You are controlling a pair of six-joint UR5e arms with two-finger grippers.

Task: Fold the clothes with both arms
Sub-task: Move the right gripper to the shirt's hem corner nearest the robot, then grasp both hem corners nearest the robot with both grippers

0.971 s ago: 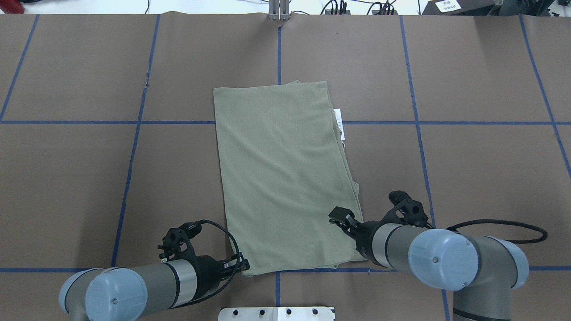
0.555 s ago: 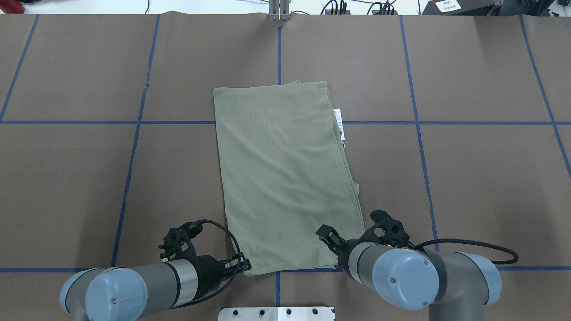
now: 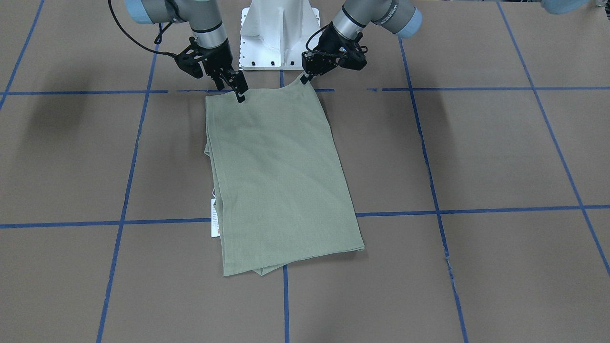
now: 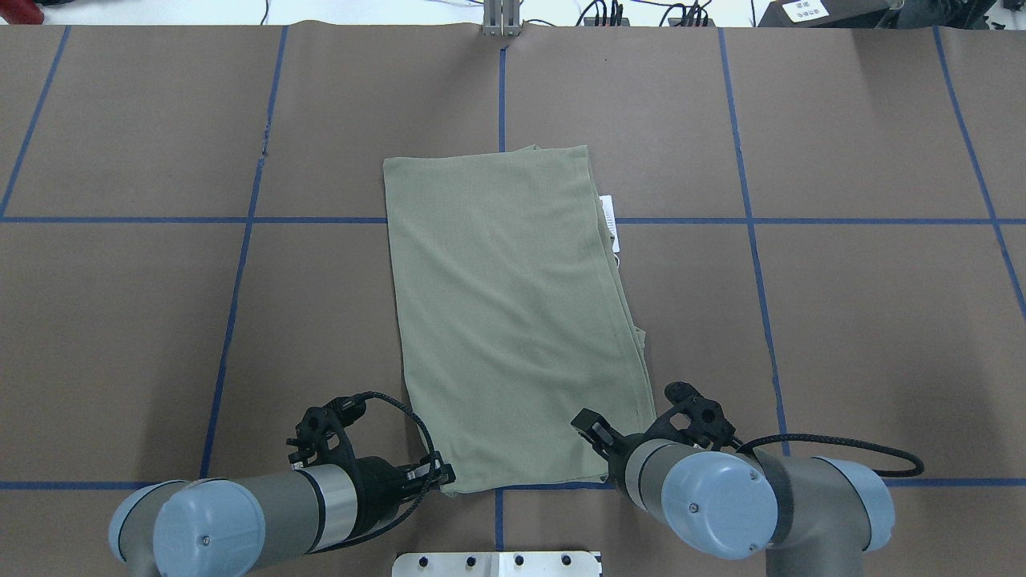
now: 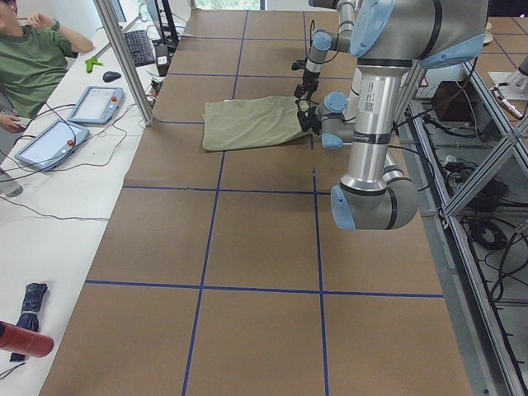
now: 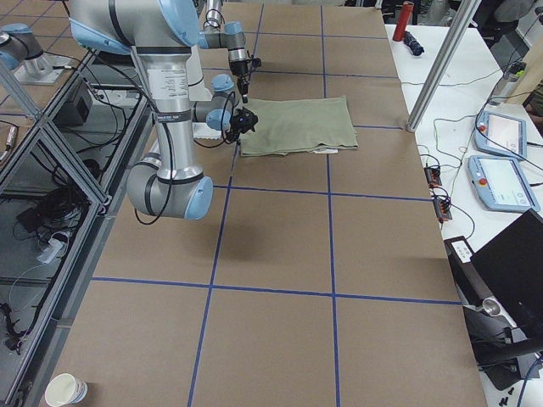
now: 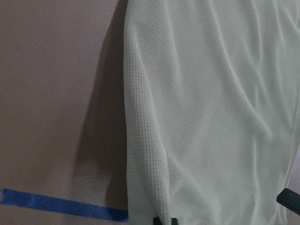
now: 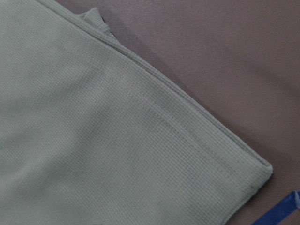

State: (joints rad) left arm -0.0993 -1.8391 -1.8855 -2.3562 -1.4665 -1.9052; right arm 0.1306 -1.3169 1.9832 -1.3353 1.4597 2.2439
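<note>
Left gripper (image 3: pixel 304 79): is pinching the near-left corner of the shirt, with the cloth rising to a small peak between the pressed-together fingers.
Right gripper (image 3: pixel 237 92): is pointing down at the shirt's near edge, a little inward from the near-right corner, with one fingertip (image 3: pixel 241 98) touching the cloth. The fingers are spread wide, not gripping.
Left arm (image 4: pixel 240 521): is reaching in low from the robot's side, and its wrist is lying just beside the shirt's near-left corner.
Right arm (image 4: pixel 721 501): is bending over the near-right corner and hiding that corner in the overhead view.
Shirt (image 4: pixel 513 320): a sage-green knit that is lying folded into a long, narrow rectangle in the middle of the table. It is running away from the robot, flat apart from the pinched corner. Stacked layers are showing along its right-hand side.
Hang tag (image 4: pixel 610 218): white, and is sticking out from under the right-hand edge toward the far end.
Table (image 3: pixel 476 143): is covered in brown sheeting.
Tape lines (image 3: pixel 476 209): blue, and are marking the table as a grid. The shirt is lying across one of them.
Pedestal base (image 3: pixel 279 33): white metal, and is standing between the two arms, near the shirt's near edge.
Operator (image 5: pixel 33 58): is wearing green and sitting at a side bench beyond the table's far edge.
</note>
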